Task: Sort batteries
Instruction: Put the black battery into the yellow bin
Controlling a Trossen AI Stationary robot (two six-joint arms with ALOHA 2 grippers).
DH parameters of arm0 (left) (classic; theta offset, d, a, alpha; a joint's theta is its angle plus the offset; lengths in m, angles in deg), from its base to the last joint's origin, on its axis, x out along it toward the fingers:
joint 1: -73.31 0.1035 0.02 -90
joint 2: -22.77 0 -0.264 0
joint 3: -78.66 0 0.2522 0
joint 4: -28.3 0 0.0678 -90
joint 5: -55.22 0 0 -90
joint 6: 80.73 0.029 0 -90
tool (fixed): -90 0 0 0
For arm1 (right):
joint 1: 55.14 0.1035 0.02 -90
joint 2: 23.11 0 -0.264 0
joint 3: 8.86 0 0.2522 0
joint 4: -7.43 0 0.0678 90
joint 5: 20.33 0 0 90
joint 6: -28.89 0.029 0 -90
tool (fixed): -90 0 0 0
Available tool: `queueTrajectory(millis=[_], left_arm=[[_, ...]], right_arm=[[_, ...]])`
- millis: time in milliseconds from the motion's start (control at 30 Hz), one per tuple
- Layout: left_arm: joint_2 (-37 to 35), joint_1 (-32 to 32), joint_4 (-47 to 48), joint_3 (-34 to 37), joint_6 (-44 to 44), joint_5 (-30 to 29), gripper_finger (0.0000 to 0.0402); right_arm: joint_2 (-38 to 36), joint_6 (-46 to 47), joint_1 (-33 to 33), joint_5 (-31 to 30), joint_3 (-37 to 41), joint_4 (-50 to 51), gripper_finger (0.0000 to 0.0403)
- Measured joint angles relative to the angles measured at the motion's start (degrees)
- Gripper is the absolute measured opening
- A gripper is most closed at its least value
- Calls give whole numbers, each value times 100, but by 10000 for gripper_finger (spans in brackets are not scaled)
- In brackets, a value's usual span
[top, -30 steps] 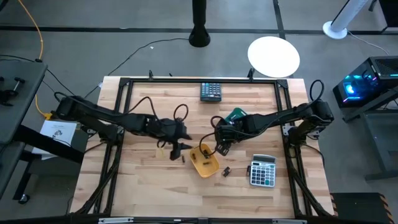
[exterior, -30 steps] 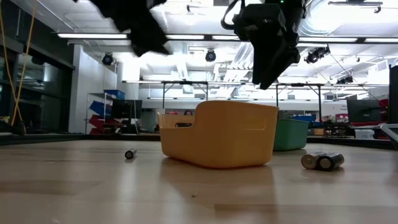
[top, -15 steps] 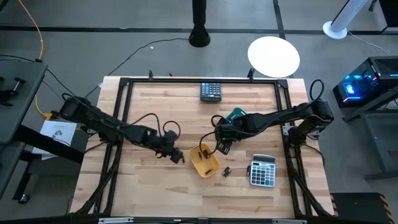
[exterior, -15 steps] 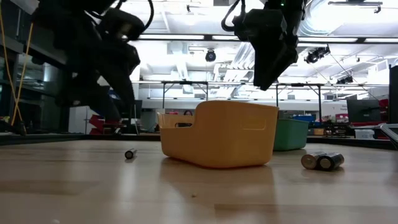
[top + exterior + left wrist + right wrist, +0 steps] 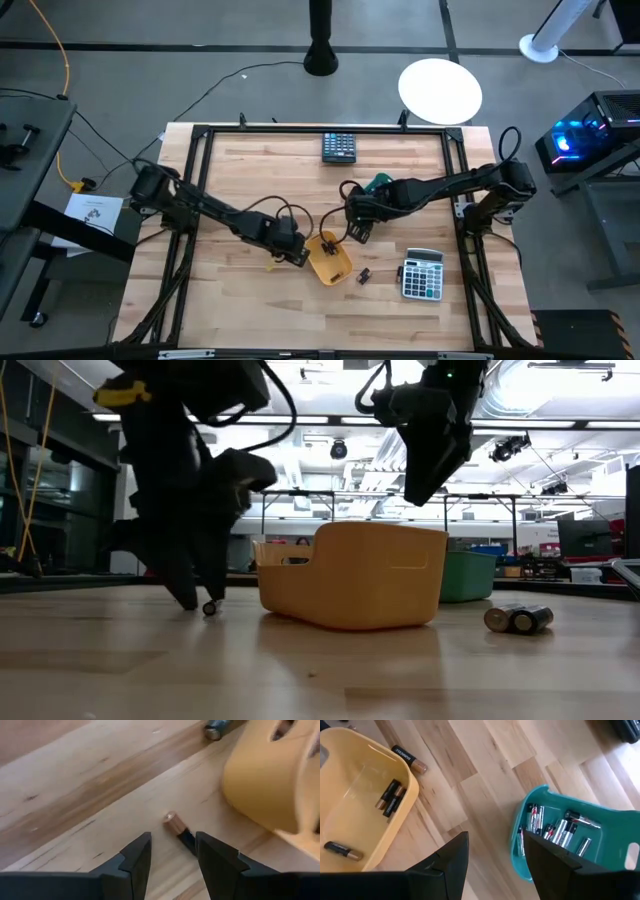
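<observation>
High view: left end effector (image 5: 290,252) down at the tabletop (image 5: 240,310), just beside the yellow tray (image 5: 329,260) on its left side. Right end effector (image 5: 357,226) above the gap between the yellow tray and the teal tray (image 5: 380,184). Two loose batteries (image 5: 363,275) on the bare wood near the grey calculator (image 5: 422,276); dark calculator (image 5: 338,147) at the far edge. To do the step well: centre the fingers over the small cell, close gently across its width, and lift straight, clear of the tray wall.

Low view: left end effector (image 5: 198,600) with fingertips at the wood, straddling or touching a small battery (image 5: 210,607) beside the yellow tray (image 5: 350,575); contact not certain. Right end effector (image 5: 425,455) high above the tray, nothing seen between its fingers. Pair of batteries (image 5: 520,619) lying side by side well to the right.

Left wrist view: left end effector (image 5: 172,857) narrowly parted, empty, with a copper-tipped battery (image 5: 178,830) lying just ahead in the gap, not yet gripped. Another cell (image 5: 216,729) farther off near the tray (image 5: 270,775).

Right wrist view: right end effector (image 5: 497,855) parted, holding nothing. Several batteries (image 5: 390,797) inside the yellow tray (image 5: 350,760), one (image 5: 409,759) outside its wall; many lighter cells (image 5: 560,830) in the teal tray (image 5: 530,865).
</observation>
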Motion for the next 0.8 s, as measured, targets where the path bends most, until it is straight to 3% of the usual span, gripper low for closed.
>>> queueTrajectory(millis=[433,533,700,800], left_arm=[[213,7,378,-169,76,42,141],[218,-75,694,-170,422,-119,115],[218,-127,818,-143,888,-235,21],[147,-127,859,-139,1108,-227,19]], right_arm=[[0,-55,-6,0,2,-39,183],[0,-55,-6,-4,2,-38,183],[0,-53,-6,-123,2,-37,183],[0,-53,-6,-123,2,-37,183]])
